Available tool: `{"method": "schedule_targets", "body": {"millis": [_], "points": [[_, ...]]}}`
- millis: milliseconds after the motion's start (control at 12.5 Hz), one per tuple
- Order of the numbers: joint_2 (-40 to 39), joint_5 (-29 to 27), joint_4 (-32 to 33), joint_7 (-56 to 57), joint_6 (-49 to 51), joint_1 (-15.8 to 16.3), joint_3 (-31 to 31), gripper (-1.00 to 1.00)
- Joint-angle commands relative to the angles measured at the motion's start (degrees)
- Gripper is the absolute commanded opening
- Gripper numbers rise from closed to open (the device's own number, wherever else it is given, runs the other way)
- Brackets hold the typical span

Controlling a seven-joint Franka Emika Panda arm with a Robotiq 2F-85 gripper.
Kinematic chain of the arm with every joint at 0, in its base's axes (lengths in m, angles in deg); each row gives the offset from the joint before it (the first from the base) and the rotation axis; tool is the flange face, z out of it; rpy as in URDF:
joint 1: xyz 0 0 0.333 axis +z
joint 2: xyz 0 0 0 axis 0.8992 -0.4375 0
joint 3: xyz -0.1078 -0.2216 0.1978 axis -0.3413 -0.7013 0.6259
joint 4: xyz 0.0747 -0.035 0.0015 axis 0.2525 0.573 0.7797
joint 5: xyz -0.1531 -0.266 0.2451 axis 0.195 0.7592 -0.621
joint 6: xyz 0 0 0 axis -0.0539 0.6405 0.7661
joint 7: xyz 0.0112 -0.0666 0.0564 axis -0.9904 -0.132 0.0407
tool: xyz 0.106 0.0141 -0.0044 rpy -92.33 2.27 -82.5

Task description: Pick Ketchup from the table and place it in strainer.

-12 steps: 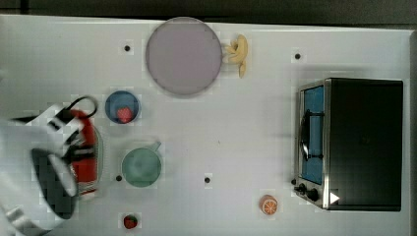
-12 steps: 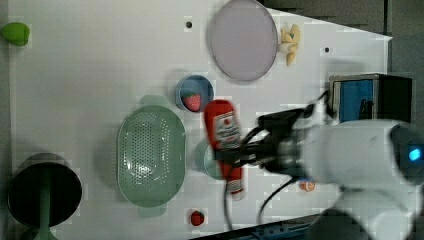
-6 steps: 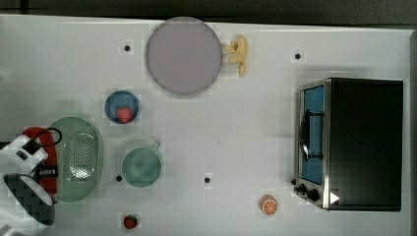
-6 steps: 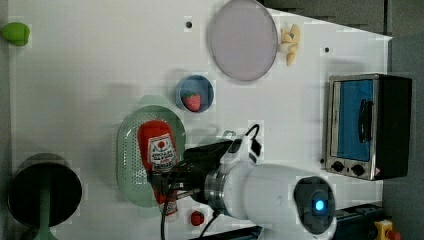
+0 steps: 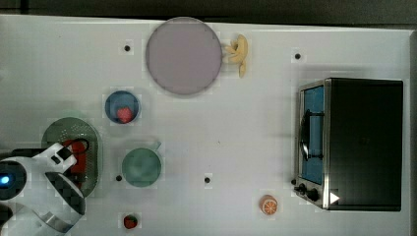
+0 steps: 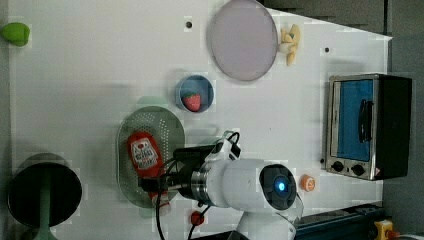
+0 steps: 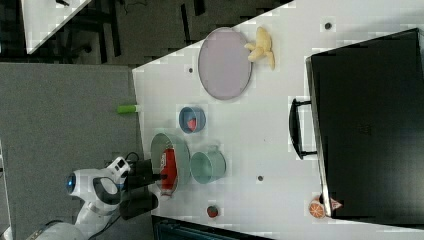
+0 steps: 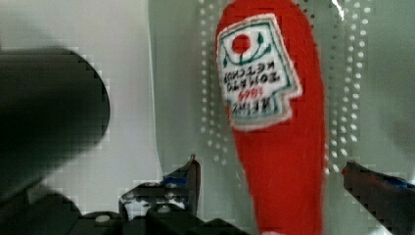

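Note:
The ketchup [image 6: 144, 155], a red bottle with a white label, lies on its side in the pale green strainer [image 6: 165, 125], its cap end over the strainer's rim. In the wrist view the ketchup [image 8: 279, 147] lies between the fingers of my gripper [image 8: 271, 171], which stands open with a gap on each side of the bottle. The strainer [image 5: 59, 130] sits at the top view's left edge, and my wrist covers part of it and of the ketchup [image 5: 77, 155]. In the right view my gripper [image 7: 150, 172] is at the strainer's [image 7: 165, 140] near rim.
A pale green cup [image 5: 141, 167] stands just beside the strainer on the top view's right. A blue bowl [image 5: 114, 98] holds a strawberry. Farther off are a grey plate [image 5: 183, 55], bananas [image 5: 237, 51], a toaster oven [image 5: 364, 142], an orange slice [image 5: 268, 204] and a loose strawberry [image 5: 130, 221].
My arm carried the ketchup toward the top view's left, from beside the cup to the strainer. The jaws have opened and the bottle now lies in the strainer.

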Motion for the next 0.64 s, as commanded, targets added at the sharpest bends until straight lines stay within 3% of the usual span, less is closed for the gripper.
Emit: {"method": "schedule_targets", "body": {"millis": [80, 480, 640], "points": [[4.5, 0.0, -1.9, -4.1, -1.6, -2.6, -0.5, 1.0], [16.8, -1.2, -4.1, -4.5, -0.4, -11.4, -3.0, 1.0], [21.2, -1.6, -5.9, -4.5, 6.6, -14.8, -6.7, 1.0]]}}
